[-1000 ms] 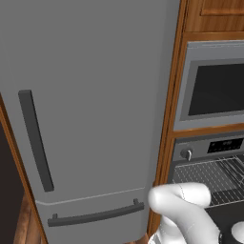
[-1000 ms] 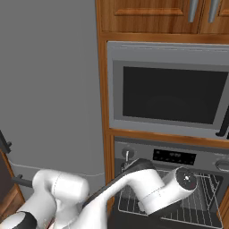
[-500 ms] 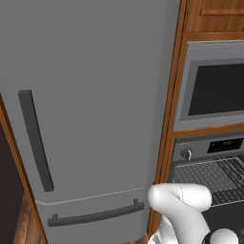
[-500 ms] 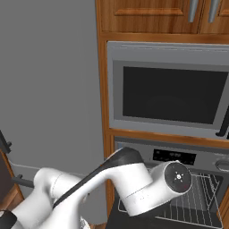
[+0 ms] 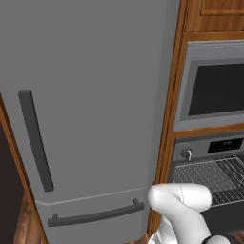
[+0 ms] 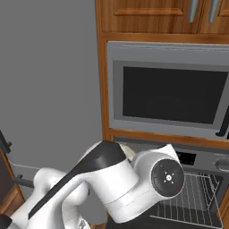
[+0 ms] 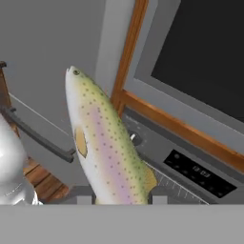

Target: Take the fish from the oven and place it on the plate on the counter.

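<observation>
Hand view: the fish [image 7: 107,147] stands between the two finger tips of the gripper [image 7: 118,196], tail end down at the tips, head pointing up and to the left in that picture. The jaws are closed on it, one grey tip on each side of its lower body. The fish is pale green with dark speckles and a pink stripe along its flank — one yellowish fin shows near mid-body.

Behind the fish, in the same view: the oven [image 7: 190,169] control panel with its dark display and a round knob [image 7: 136,139], a strip of wire rack just under the panel, and above it the microwave [image 7: 200,57] with its dark window. A wooden post [image 7: 128,52] runs between the microwave and the grey fridge [image 7: 52,52], whose dark drawer handle crosses at lower left.

Left base view: fridge [image 5: 86,109] takes up most of the picture, long vertical handle at left, drawer handle low. Oven [image 5: 209,176] at lower right — cavity open, wire rack visible. White arm link at the bottom edge.

Right base view: the arm's white and dark links sit low in front of the oven [image 6: 197,179]; the rack shows to the right of the arm. Microwave [image 6: 172,94] above, wooden cupboards [image 6: 152,15] on top.
</observation>
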